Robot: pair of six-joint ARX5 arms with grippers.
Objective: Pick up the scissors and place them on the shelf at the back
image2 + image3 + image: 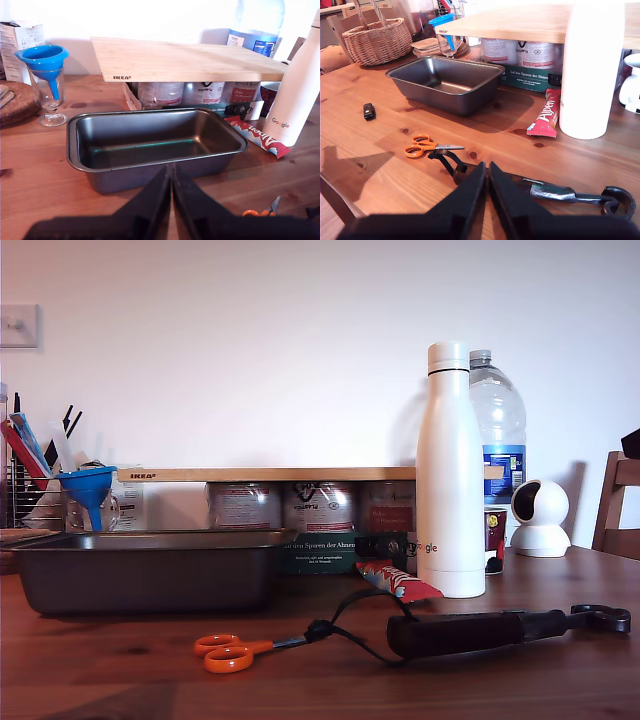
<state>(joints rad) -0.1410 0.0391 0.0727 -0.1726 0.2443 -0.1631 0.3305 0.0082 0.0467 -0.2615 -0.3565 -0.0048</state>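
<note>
The small scissors with bright orange loop handles and short dark blades [236,650] lie flat on the wooden bench [120,680], near its front edge in the exterior view, blades pointing toward that view's right. Their tips meet the cord loop of a long black-handled implement [500,628] lying alongside (whether they touch I cannot tell). Bare bench lies open around the handles. Behind them sits the dark grey metal baking tray [150,575], and behind that the long light-wood plank shelf marked IKEA [270,474], resting on cans, its top bare. A tall white bottle [450,470] stands before the shelf's end at the exterior view's right, a red snack bar [400,582] at its foot. My first tool [172,175] hangs before the tray with jaws pressed together, holding nothing. My second tool [487,172] hovers over the black implement, jaws likewise together and empty, the scissors [422,146] just beyond.
</note>
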